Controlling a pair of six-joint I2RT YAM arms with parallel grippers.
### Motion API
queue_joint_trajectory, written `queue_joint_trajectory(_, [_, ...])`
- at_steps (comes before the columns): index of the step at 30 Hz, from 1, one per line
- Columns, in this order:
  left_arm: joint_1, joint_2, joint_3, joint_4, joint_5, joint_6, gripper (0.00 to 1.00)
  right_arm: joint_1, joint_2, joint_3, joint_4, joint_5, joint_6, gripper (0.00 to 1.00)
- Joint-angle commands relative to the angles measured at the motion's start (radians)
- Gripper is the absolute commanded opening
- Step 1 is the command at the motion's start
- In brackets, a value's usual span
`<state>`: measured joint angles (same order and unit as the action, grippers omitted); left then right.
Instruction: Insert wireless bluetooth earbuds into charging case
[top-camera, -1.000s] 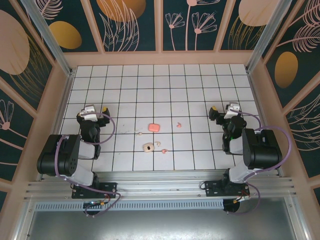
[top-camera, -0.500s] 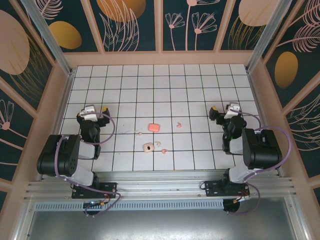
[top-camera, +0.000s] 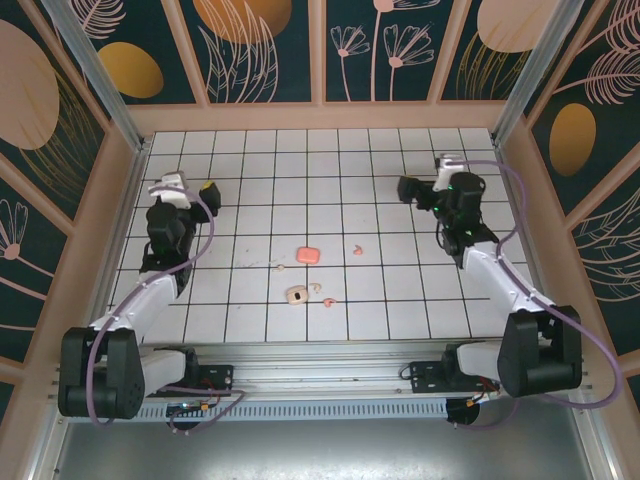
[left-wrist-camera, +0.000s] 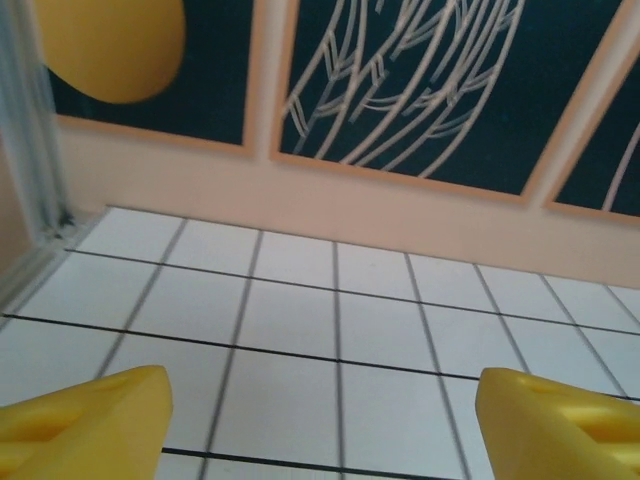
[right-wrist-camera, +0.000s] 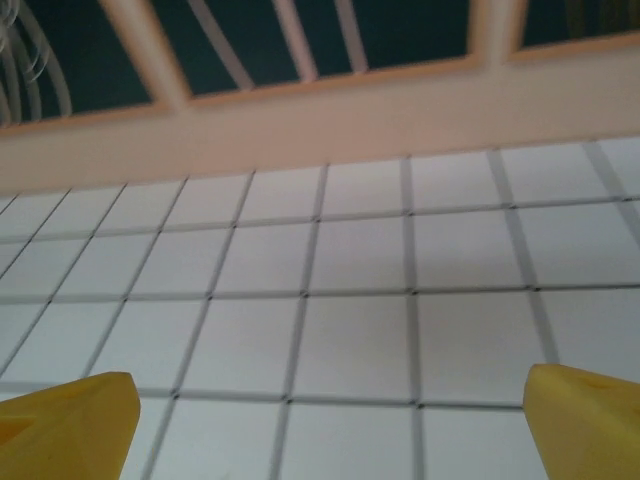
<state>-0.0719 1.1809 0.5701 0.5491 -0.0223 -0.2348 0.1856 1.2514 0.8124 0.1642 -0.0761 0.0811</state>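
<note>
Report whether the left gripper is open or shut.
Open: the left gripper shows yellow fingers far apart, bare tiles between.

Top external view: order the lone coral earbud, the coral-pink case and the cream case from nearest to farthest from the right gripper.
1. Lone coral earbud, toward centre from the right gripper.
2. Coral-pink case, left of that earbud.
3. Cream case, farthest left, lowest in the view.

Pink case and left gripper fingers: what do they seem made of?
Pink case: probably smooth plastic, judging by even colour and rounded corners; too small for certainty. Left gripper fingers: likely matte yellow plastic, evenly coloured without glare.
</note>
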Motion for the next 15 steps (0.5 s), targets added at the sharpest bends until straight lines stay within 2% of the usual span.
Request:
queue_joint_trajectory(1, [-0.043,-0.001,0.101,-0.352,0.054,-0.096,0.78,0.119,0.015,0.091,-0.397,0.009,0.099,0.99])
queue_joint_trajectory(6, [-0.058,0.038,0.183,-0.574,0.111,-0.155,0.73,0.313,0.091,0.211,-0.590,0.041,0.250,0.98])
queue_joint_trajectory(10, [-0.063,0.043,0.163,-0.635,0.117,-0.177,0.71,0.434,0.182,0.293,-0.690,0.033,0.349,0.93])
queue_joint_trajectory(15, [-0.066,0.073,0.118,-0.666,0.093,-0.180,0.71,0.575,0.340,0.412,-0.774,0.041,0.434,0.92])
